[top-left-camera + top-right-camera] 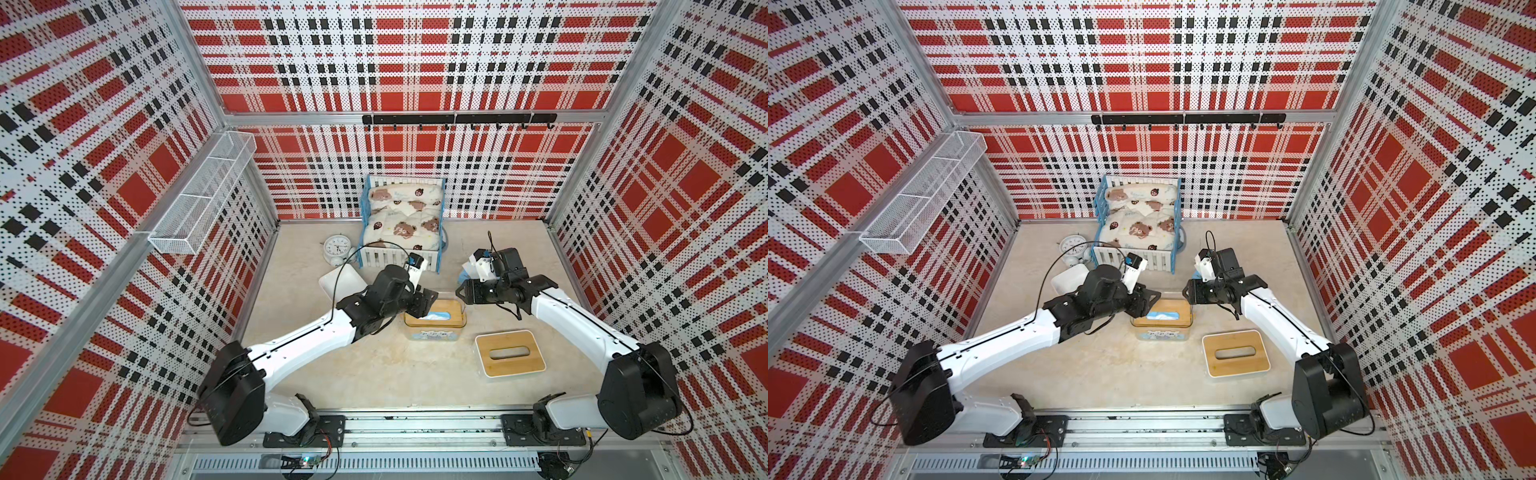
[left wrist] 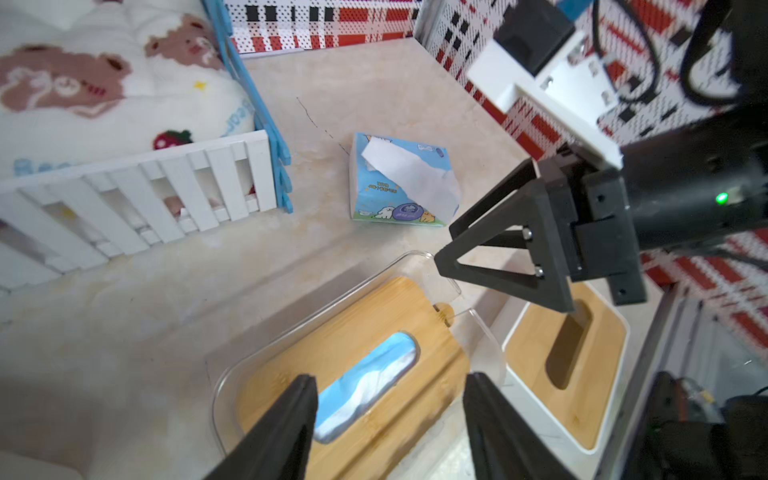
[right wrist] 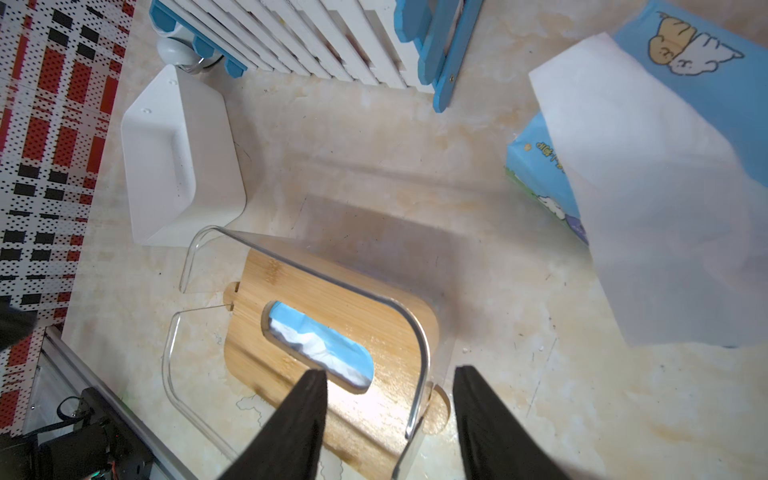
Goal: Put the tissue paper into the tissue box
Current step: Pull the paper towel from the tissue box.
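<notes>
Left gripper [image 2: 390,378], jaws apart and empty, hovers over a clear tissue box [image 1: 434,332], tissue paper [image 3: 320,345] showing through its bamboo lid [image 2: 332,324] just below both jaws; right gripper [image 3: 390,370] likewise parted and empty, a second pack [image 2: 399,183] lying beyond its jaws.

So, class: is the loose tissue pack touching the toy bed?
Apart. In the left wrist view, a strip of bare tabletop separates the tissue pack from the toy bed and its blue end post.
</notes>
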`<state>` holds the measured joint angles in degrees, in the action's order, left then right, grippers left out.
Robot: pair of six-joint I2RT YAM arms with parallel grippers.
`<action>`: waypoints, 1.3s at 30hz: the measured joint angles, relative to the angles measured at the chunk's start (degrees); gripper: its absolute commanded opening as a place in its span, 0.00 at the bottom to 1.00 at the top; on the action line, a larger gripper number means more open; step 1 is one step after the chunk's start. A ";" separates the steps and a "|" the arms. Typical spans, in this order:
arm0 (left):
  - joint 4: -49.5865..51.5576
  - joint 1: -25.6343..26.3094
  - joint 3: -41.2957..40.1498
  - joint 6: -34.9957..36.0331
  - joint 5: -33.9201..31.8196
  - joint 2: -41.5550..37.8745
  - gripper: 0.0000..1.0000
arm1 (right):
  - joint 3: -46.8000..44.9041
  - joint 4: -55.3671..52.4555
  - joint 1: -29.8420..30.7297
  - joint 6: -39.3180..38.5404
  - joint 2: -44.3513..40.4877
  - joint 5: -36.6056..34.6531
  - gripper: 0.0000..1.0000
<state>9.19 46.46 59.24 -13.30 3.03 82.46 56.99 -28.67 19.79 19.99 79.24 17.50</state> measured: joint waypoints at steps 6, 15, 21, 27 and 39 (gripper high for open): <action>9.44 0.57 7.69 8.79 1.79 10.99 0.49 | -3.87 3.67 -0.07 0.22 -2.45 -0.87 0.56; 19.28 -0.04 15.74 16.11 6.01 22.32 0.32 | -6.05 4.85 -0.57 -0.72 -5.38 -2.80 0.56; 21.97 -1.22 16.17 17.62 7.37 23.58 0.28 | -6.64 5.07 -0.59 -0.81 -5.99 -2.80 0.56; 22.69 -1.53 17.00 18.27 8.74 24.92 0.23 | -6.64 5.11 -0.59 -0.79 -5.90 -2.10 0.56; 23.21 -1.79 18.73 20.06 10.08 27.36 0.12 | -6.49 5.05 -0.59 -0.42 -4.52 -1.51 0.56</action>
<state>32.40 44.66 77.97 6.76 13.10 109.82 50.50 -23.62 19.20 19.57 74.72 15.99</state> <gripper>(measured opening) 0.147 0.564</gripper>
